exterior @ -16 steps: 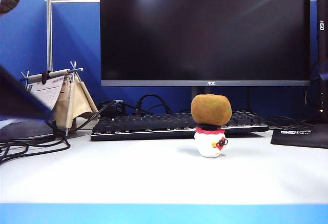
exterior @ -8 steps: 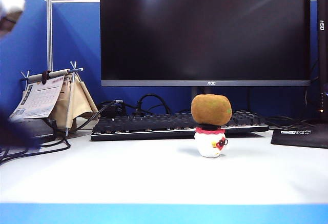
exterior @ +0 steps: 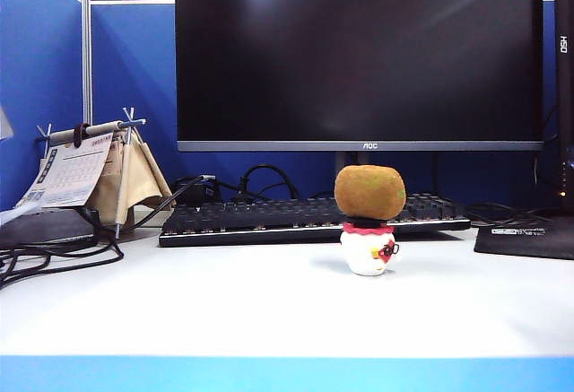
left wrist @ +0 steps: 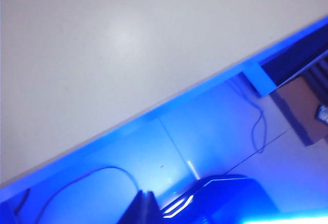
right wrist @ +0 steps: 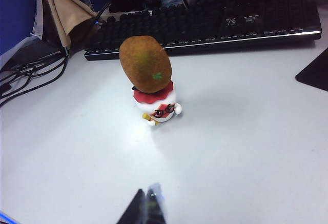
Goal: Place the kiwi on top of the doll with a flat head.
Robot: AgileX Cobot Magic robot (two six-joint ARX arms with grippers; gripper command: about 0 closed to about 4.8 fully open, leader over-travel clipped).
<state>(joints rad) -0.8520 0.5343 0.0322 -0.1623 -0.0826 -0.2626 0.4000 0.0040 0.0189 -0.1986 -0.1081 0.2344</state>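
The fuzzy brown kiwi rests on the flat black cap of the doll with a flat head, a small white figurine with a red collar, on the white table in front of the keyboard. The right wrist view shows the same kiwi on the doll, with my right gripper shut and empty, well back from them over the table. My left gripper is shut and empty, off past the table's edge. Neither gripper shows in the exterior view.
A black keyboard and a dark monitor stand behind the doll. A desk calendar on a stand and loose cables lie at the left. A black pad sits at the right.
A dark arm part that filled the left edge of the exterior view has moved out of the picture. Kiwi and doll have not moved.
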